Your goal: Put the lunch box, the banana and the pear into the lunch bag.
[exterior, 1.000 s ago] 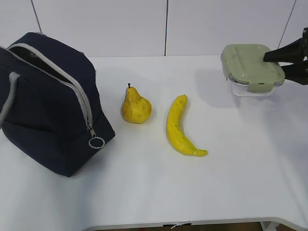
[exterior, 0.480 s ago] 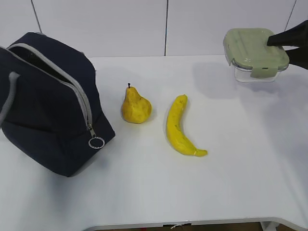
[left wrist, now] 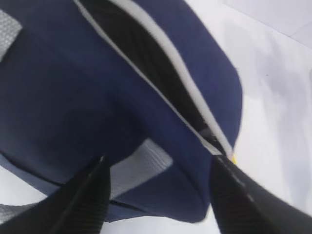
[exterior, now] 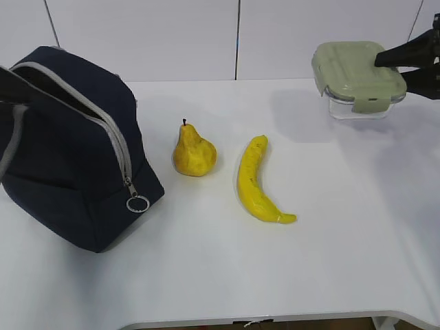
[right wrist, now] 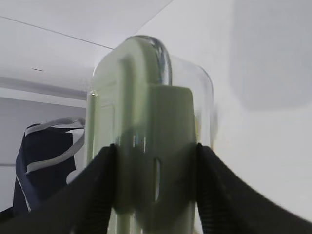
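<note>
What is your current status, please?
Right gripper shut on sage-lidded clear lunch box, lifted. Left gripper open over navy fabric lunch bag, unzipped. Path clear.

The left wrist view was filled by the navy lunch bag (left wrist: 97, 112), its grey-edged zipper opening (left wrist: 161, 68) running from twelve o'clock toward four o'clock and gaping dark. A grey webbing handle (left wrist: 139, 165) crossed the fabric near six o'clock. The left gripper (left wrist: 158, 195) straddled it, fingers (left wrist: 83, 200) spread apart.
</note>
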You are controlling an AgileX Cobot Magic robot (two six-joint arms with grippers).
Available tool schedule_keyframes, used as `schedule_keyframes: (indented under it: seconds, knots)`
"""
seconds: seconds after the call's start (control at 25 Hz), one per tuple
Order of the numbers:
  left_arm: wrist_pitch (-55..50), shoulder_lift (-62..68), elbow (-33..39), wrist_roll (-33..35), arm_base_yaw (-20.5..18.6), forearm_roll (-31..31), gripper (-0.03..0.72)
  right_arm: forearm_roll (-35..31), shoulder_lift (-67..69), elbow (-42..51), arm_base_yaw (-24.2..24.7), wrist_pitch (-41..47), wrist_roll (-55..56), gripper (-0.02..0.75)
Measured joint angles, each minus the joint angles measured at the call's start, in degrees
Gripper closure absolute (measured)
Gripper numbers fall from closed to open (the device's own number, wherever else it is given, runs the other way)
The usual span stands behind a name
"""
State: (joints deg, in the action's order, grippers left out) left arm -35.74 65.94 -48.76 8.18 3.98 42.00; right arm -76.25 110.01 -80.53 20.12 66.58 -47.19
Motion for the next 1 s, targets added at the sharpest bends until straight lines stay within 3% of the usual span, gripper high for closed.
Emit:
schedule_keyframes:
  seconds: [0.8,1.0]
  knots:
    - [4.6,4.97,-0.09,-0.53,0.0,4.47,0.22,0.32,-0.46,0.0,-1.9,0.23,0.0,0.36]
    - [4.49,4.97,-0.09,-0.53,0.0,3.42,0.274,0.41,-0.46,-0.09,-1.9,0.23,0.38,0.36]
